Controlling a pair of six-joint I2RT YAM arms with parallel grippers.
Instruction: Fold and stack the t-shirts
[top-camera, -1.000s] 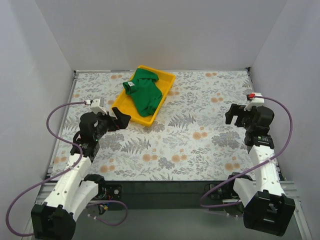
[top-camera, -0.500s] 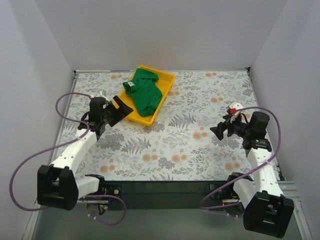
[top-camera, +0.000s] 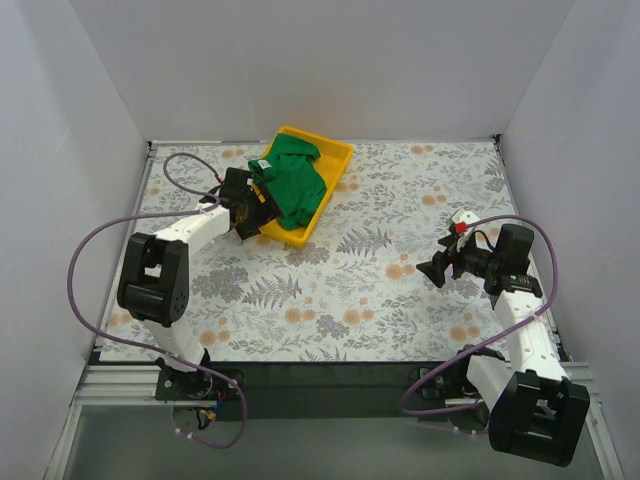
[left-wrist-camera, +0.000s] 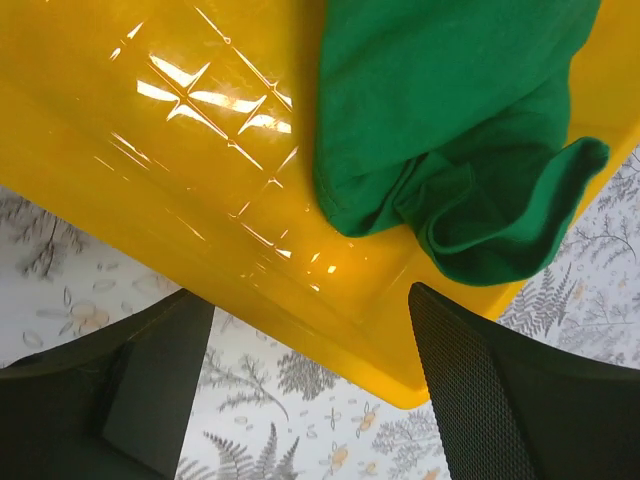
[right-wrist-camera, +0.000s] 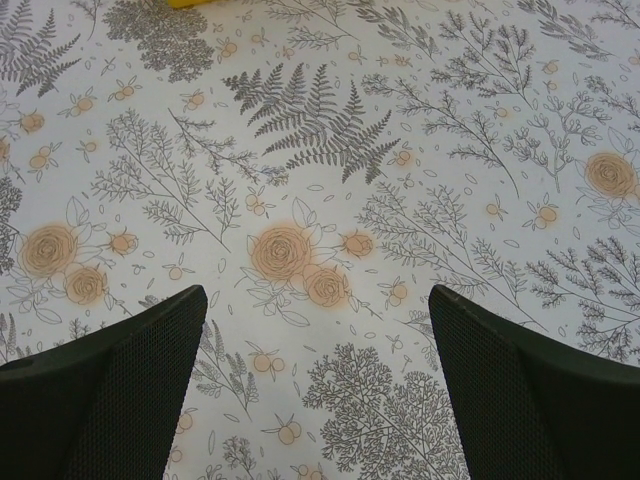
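Floral cloth covers the table (top-camera: 380, 300), and the green t-shirt (top-camera: 292, 187) lies bunched in the yellow tray (top-camera: 338, 158) at the far side. Over the tray's near rim the left gripper (top-camera: 252, 212) hangs released and empty. The right gripper (top-camera: 432, 268) is released too. The step seems to be fetching the shirt. Next, the left claw must descend onto the fabric and pinch.

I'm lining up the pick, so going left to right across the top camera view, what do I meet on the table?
The left gripper, open at the tray's near-left edge → yellow tray, with the green t-shirt bunched inside it → right gripper, open above the floral tablecloth.
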